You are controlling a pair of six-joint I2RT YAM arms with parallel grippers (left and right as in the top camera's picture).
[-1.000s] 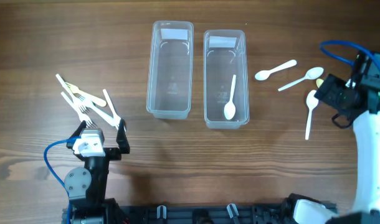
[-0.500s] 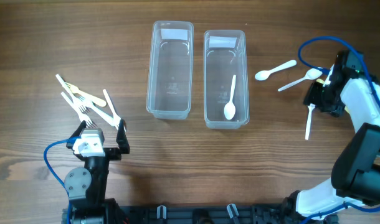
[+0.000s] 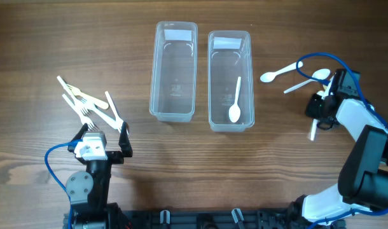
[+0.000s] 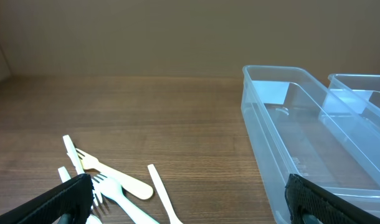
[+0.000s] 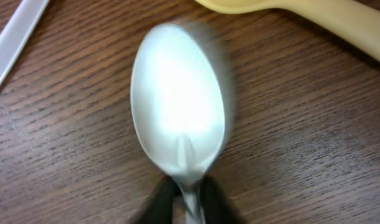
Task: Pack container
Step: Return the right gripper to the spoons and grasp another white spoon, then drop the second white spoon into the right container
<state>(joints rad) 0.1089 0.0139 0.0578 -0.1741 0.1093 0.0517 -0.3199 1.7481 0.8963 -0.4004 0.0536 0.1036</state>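
Observation:
Two clear plastic containers stand side by side at the table's middle, the left one (image 3: 153, 70) empty. The right one (image 3: 252, 76) holds a white spoon (image 3: 236, 102). My right gripper (image 3: 321, 105) is down on the table at the right, shut on the neck of a white spoon (image 5: 177, 99) whose handle (image 3: 313, 132) sticks out toward the front. Two more spoons (image 3: 281, 72) (image 3: 306, 81) lie just behind it. My left gripper (image 3: 105, 138) hangs open at the front left, just short of a pile of white and cream forks (image 3: 86, 105).
In the left wrist view the forks (image 4: 109, 183) lie between and ahead of my open fingers (image 4: 65, 199), with the left container's wall (image 4: 265, 124) to the right. A cream spoon (image 5: 314, 15) and a white handle (image 5: 15, 37) flank the held spoon.
The right arm has swung left and down onto the spoon, and its jaws have closed on the neck. The left arm has not moved.

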